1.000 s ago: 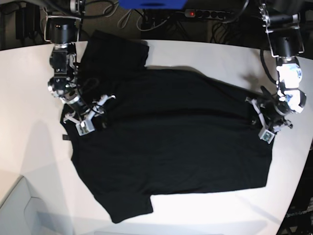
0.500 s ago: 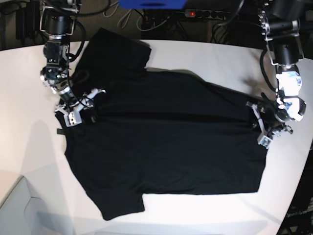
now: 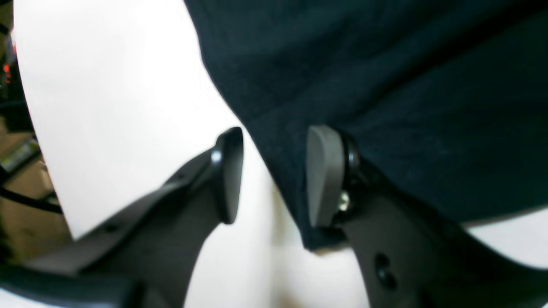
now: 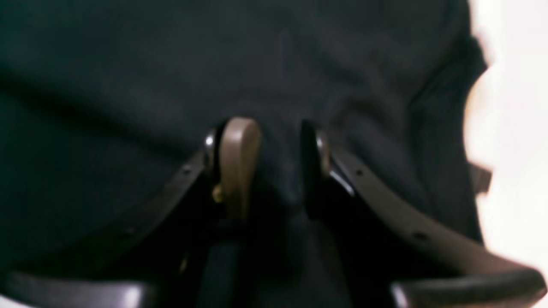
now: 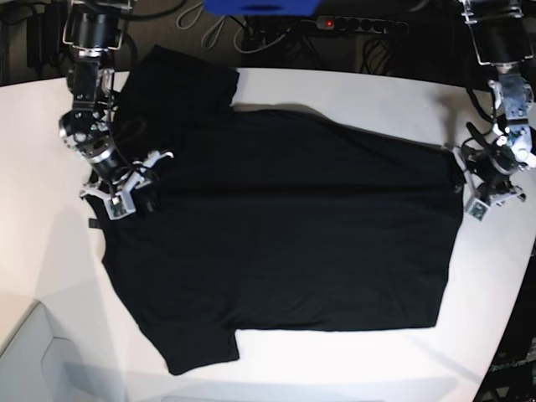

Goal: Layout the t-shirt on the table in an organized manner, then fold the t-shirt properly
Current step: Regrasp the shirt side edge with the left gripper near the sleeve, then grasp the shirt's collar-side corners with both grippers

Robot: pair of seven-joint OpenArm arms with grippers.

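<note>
Both arms are moving apart above the table, and the t-shirt [image 5: 285, 234] is sliding with them, its body stretching flatter than it lay a second ago. It is lying spread across the white top, one sleeve pointing to the far edge and the other to the near edge. Over on the hem side, the left gripper [image 3: 274, 175] is sitting with its jaws parted, one pad on the cloth and the hem edge passing between them; whether it is truly pinching, I cannot tell. At the collar end, the right gripper [image 4: 267, 167] is showing a narrow gap over the black fabric, with no fold gripped in it. This cloth is looking light, limp and quick to wrinkle, so I am judging seams, hem corners and shoulders the best places to hold.
</note>
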